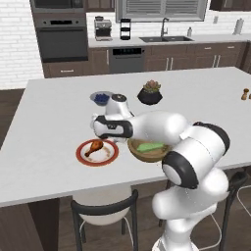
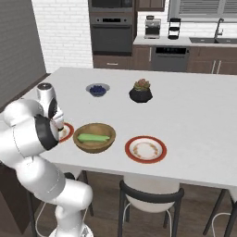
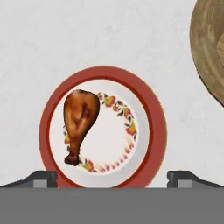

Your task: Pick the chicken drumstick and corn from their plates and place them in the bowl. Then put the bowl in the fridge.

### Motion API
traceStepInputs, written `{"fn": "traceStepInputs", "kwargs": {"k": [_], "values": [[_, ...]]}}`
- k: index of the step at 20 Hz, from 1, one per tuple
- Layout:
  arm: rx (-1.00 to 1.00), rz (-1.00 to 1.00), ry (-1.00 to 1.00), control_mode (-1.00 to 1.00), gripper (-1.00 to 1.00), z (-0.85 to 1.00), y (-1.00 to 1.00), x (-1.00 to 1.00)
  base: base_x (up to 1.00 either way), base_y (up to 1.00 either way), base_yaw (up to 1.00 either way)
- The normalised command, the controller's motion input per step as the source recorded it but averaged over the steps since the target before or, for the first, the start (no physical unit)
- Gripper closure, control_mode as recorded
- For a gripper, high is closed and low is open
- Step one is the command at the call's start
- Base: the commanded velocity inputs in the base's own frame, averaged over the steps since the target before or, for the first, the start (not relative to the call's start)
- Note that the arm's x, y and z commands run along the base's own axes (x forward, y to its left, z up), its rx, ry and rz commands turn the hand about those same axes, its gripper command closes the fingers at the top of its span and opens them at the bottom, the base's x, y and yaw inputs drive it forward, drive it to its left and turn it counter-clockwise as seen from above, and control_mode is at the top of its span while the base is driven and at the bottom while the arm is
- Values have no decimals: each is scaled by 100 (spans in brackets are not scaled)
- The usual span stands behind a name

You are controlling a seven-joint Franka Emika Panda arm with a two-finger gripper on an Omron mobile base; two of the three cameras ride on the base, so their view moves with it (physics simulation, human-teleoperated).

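Jaws stand wide apart with nothing between them, and your gripper (image 3: 112,177) hangs above the plate (image 3: 151,127) that carries the chicken drumstick (image 3: 79,122). You can see the drumstick lying toward one side of that plate, plump end away from the fingertips (image 3: 41,178), bone end toward them. Beside this plate on the white desk (image 1: 44,147) sits the wooden bowl (image 2: 95,138), and the corn (image 2: 94,137) lies inside it. Just past the bowl on its other side is the second plate (image 2: 146,149), bare of food. Farther back from the bowl you have a small grey bowl of blueberries (image 2: 97,89) and a black plant pot (image 2: 140,94).
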Motion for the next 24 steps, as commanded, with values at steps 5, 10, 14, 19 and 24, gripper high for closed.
{"fn": "traceStepInputs", "kwargs": {"k": [5,10,14,19,24], "values": [[0,0,5,-100,-100,-37,21,28,0,0,0],[0,0,4,-100,-100,-39,24,32,0,0,0],[-3,0,1,-100,-100,-36,4,17,0,0,0],[-1,0,0,-100,-100,-25,0,23,0,0,0],[0,0,1,-100,-100,-17,0,35,0,0,0]]}}
